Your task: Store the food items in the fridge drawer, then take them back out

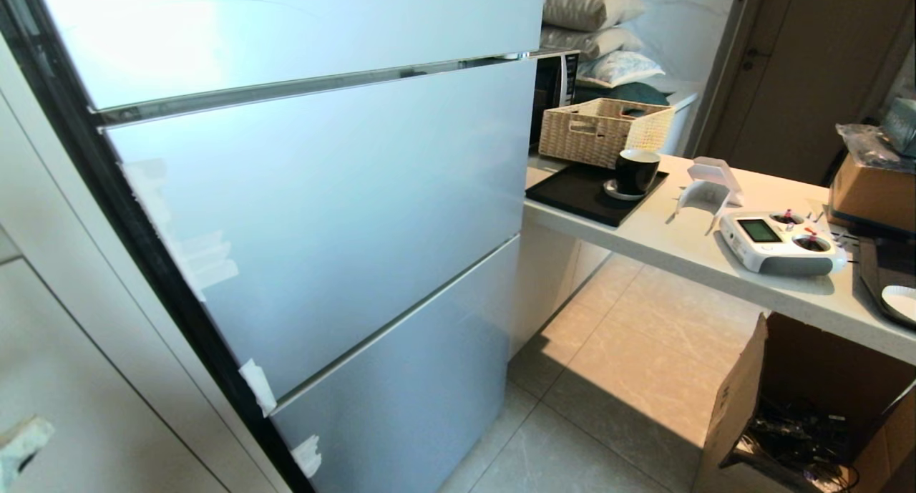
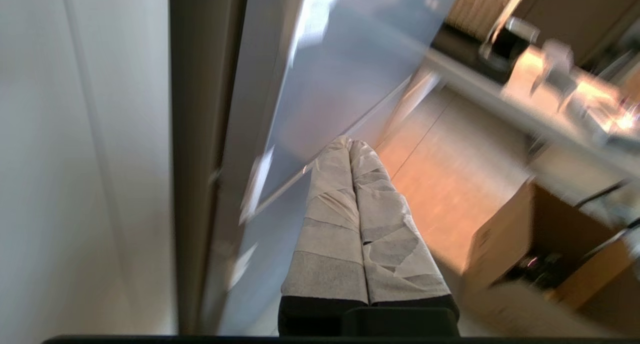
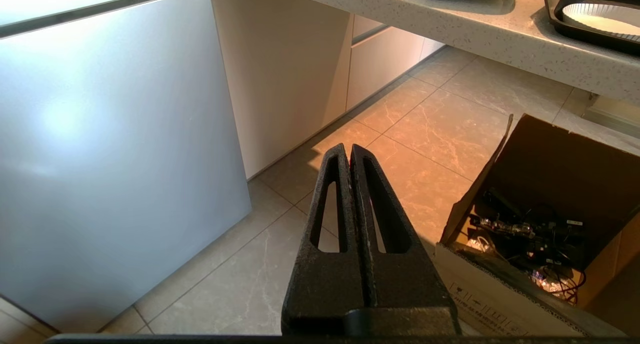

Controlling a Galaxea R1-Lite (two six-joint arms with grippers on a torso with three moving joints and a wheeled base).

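Note:
The fridge (image 1: 322,192) stands shut, its pale blue-grey door fronts filling the left of the head view. The fridge drawer and the food items are out of view. My left gripper (image 2: 350,142) has tape-wrapped fingers pressed together, holding nothing, and points along the fridge front (image 2: 325,84) near its dark left edge. Its taped tip (image 1: 20,443) peeks in at the lower left of the head view. My right gripper (image 3: 348,147) is shut and empty, its black fingers hanging over the tiled floor beside the fridge's lower door (image 3: 100,134).
A counter (image 1: 687,242) runs to the right of the fridge. On it are a wicker basket (image 1: 601,128), a black tray (image 1: 572,192) with a dark cup (image 1: 635,169), and a white remote controller (image 1: 780,242). An open cardboard box (image 1: 737,400) of cables sits on the floor below.

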